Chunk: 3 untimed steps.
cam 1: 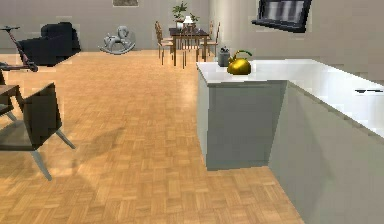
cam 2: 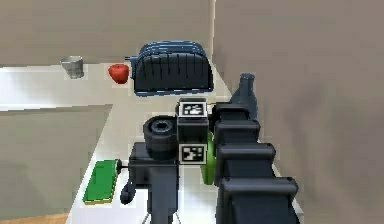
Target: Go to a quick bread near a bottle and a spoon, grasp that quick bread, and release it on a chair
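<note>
My gripper (cam 2: 138,185) hung above the smooth white counter (cam 2: 40,88), by a flat green slab (cam 2: 100,182); whether it held anything, I couldn't tell. A tall dark bottle (cam 2: 245,95) stood at its two o'clock, the quick bread indistinguishable.

Kettle (cam 1: 239,65) on the counter (cam 1: 312,76) — dining table (cam 1: 189,35) behind; toaster (cam 2: 172,68) left of — perhaps — a bottle (cam 2: 246,93).

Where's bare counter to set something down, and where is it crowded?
Free: counter right of the yellow kettle; the strip in front of the grey cup and red fruit. Crowded: around the gripper, between green block and dark bottle.
</note>
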{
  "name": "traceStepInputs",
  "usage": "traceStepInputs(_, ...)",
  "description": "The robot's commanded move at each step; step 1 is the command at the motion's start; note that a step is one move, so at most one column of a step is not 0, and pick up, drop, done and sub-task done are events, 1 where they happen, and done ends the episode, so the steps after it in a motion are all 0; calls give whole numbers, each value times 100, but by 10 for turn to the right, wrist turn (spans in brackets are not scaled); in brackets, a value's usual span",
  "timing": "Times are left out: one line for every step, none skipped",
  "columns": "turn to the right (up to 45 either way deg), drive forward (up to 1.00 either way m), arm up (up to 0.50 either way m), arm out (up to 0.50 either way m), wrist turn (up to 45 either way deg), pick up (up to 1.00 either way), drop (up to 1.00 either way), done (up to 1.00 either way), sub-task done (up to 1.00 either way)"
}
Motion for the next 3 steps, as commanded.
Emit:
traceStepInputs(0, 0, 0, 0, 450, 0, 0, 0, 0)
traceStepInputs(0, 0, 0, 0, 450, 0, 0, 0, 0)
traceStepInputs(0, 0, 0, 0, 450, 0, 0, 0, 0)
